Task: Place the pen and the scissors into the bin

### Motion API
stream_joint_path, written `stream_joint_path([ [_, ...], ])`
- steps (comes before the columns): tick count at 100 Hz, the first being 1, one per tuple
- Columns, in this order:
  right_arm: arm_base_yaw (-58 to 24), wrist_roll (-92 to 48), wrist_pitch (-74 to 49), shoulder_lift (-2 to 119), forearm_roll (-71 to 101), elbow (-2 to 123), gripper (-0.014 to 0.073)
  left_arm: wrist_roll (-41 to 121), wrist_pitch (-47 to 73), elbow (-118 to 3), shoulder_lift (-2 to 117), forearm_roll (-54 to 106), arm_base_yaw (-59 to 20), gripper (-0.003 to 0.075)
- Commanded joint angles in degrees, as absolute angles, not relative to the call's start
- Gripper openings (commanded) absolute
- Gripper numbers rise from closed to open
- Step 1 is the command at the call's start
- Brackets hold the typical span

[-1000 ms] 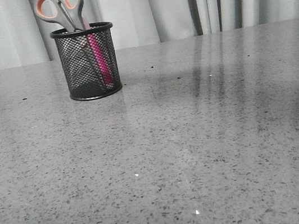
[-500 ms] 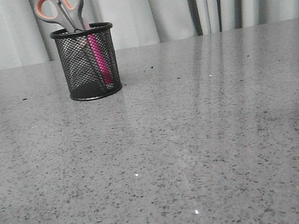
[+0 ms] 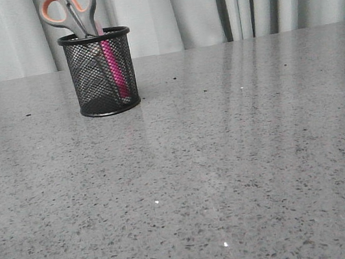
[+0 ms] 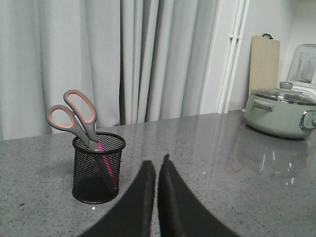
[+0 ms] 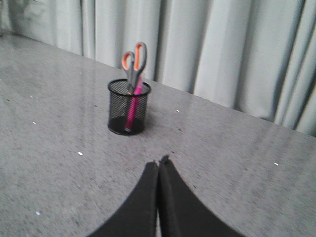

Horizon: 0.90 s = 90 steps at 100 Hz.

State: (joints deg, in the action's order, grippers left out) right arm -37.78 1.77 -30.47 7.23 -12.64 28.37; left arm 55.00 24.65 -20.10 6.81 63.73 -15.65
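Note:
The black mesh bin stands at the back left of the grey table. The scissors stand in it, blades down, grey and orange handles above the rim. The pink pen leans inside the bin beside them. In the left wrist view the bin, scissors and pen lie just beyond my left gripper, which is shut and empty. In the right wrist view the bin, scissors and pen stand well beyond my right gripper, also shut and empty. Neither gripper shows in the front view.
Grey curtains hang behind the table. In the left wrist view a pale green pot with a glass lid sits on the counter, with a wooden board against the wall behind it.
A shadow over the right part of the table has faded and left the front view. The bin, scissors and pen have not moved.

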Motion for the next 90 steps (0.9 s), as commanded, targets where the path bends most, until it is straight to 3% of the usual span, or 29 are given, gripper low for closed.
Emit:
stream_joint_path([
  [1, -37.6, 1.7, -31.3, 3.9, -16.0, 28.9, -0.0056, 54.5, 22.3, -21.6, 7.4, 66.0, -16.2, -0.0019],
  [17, -37.6, 1.7, -33.8, -1.7, -15.1, 27.8, -0.0058, 54.5, 22.3, -21.6, 7.4, 66.0, -16.2, -0.0019],
  [90, -37.6, 1.7, -34.0, -1.4, -15.4, 27.8, -0.0058, 54.5, 21.8, -19.2, 7.3, 64.2, -16.2, -0.0019],
])
